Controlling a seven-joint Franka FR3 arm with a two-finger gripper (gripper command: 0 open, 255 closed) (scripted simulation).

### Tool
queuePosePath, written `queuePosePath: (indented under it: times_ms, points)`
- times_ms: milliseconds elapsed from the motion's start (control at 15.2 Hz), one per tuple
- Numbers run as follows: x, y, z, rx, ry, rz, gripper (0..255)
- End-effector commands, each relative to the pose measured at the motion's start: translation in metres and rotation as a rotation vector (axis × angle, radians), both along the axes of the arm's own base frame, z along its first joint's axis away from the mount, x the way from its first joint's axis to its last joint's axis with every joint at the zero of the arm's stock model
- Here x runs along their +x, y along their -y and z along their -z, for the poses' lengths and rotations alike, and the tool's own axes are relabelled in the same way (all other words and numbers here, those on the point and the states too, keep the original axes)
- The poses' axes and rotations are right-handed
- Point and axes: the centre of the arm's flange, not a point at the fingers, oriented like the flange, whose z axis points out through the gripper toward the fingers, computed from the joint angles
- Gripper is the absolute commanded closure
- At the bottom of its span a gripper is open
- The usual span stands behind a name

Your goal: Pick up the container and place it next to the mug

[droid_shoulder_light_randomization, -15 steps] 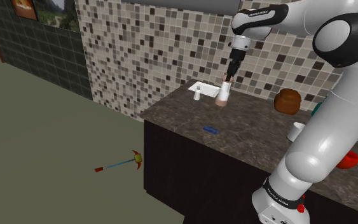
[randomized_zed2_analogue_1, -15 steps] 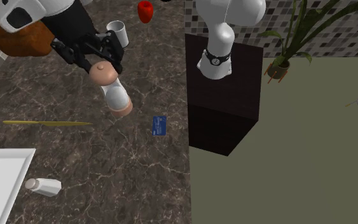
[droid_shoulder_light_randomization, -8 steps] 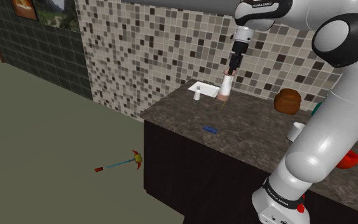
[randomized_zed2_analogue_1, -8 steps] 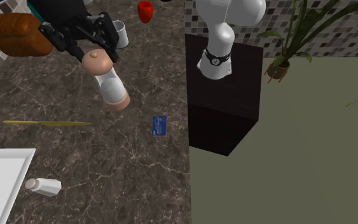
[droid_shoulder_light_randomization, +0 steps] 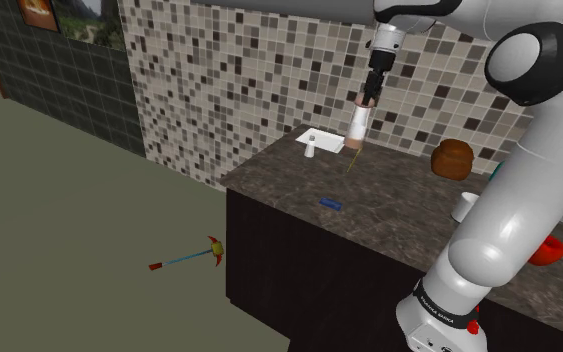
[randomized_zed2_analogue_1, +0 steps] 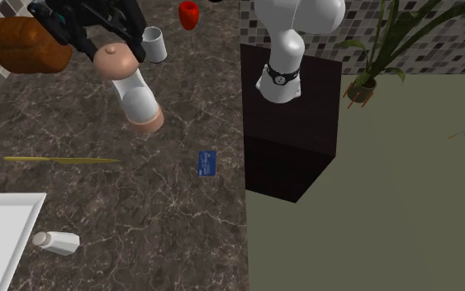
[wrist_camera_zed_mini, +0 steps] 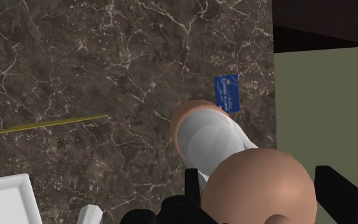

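**Pick done, place pending**

Shoulder: gripper (droid_shoulder_light_randomization: 371,90) clamps the container (droid_shoulder_light_randomization: 358,128) by its top, hanging clear of the counter (droid_shoulder_light_randomization: 389,215). The mug (droid_shoulder_light_randomization: 464,206) is well apart, near the stand.

Second exterior: bread loaf (randomized_zed2_analogue_1: 24,45) and red cup (randomized_zed2_analogue_1: 188,14) sit either side of the mug.

Wrist: blue card (wrist_camera_zed_mini: 226,93) and yellow stick (wrist_camera_zed_mini: 44,124) lie below, likely off the route.

Light is soft & even in all 3 views, fairly bright; can't tell where it comes from. The dark table (randomized_zed2_analogue_1: 139,215) looks dull, w/ its pale veins easy to see. The white arm (droid_shoulder_light_randomization: 529,190) has soft grey shade on its round parts. In the wrist view the container (wrist_camera_zed_mini: 212,137) has a pale sheen. The floor (droid_shoulder_light_randomization: 89,230) is one flat olive tone.
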Motion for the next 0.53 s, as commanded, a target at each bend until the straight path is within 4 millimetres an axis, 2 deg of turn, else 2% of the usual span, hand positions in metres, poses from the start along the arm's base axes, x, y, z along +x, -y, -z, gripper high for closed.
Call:
queuePosePath:
  times_ms: [0,462]
  points:
    - [0.000,0.001,-0.010,0.000,0.000,0.000,255]
    - [0.000,0.001,-0.045,0.000,0.000,0.000,255]
